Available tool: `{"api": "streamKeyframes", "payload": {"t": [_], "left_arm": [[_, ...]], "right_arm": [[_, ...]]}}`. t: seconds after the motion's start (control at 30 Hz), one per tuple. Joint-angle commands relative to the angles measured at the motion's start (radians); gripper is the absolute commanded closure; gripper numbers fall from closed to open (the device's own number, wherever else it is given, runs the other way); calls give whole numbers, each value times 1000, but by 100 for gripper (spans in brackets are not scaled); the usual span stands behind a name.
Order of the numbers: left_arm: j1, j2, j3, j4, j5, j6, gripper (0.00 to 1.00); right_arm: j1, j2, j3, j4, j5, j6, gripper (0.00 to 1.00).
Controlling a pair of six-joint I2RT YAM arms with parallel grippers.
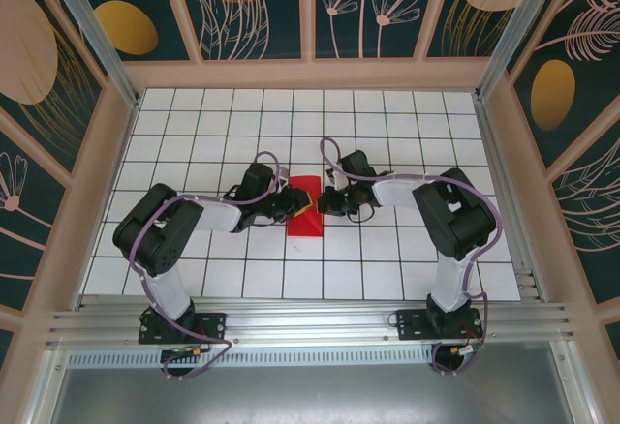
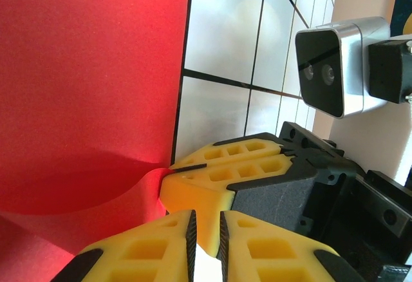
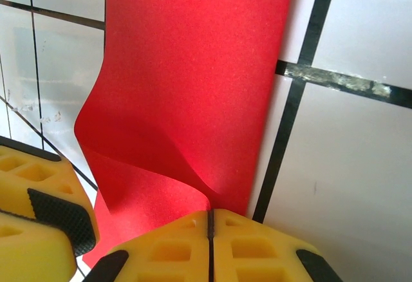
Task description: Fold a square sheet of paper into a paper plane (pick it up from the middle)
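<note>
Red paper (image 3: 193, 69), thin and smooth, lies in the middle of the white tiled surface (image 1: 387, 134), between both arms. We see one edge curl up in a soft wave. The right gripper (image 3: 209, 221), yellow with square holes, pinches that edge tight. Just beside it, the left gripper (image 2: 206, 230) is apart by a thin slit.
</note>
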Motion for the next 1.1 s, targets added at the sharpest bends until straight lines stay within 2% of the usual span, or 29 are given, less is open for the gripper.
{"api": "streamKeyframes", "payload": {"t": [0.0, 1.07], "left_arm": [[-7, 23, 21, 8, 13, 20, 80], [-7, 58, 15, -12, -6, 32, 83]], "right_arm": [[-9, 1, 17, -6, 23, -20, 92], [-9, -56, 9, -49, 52, -22, 91]]}}
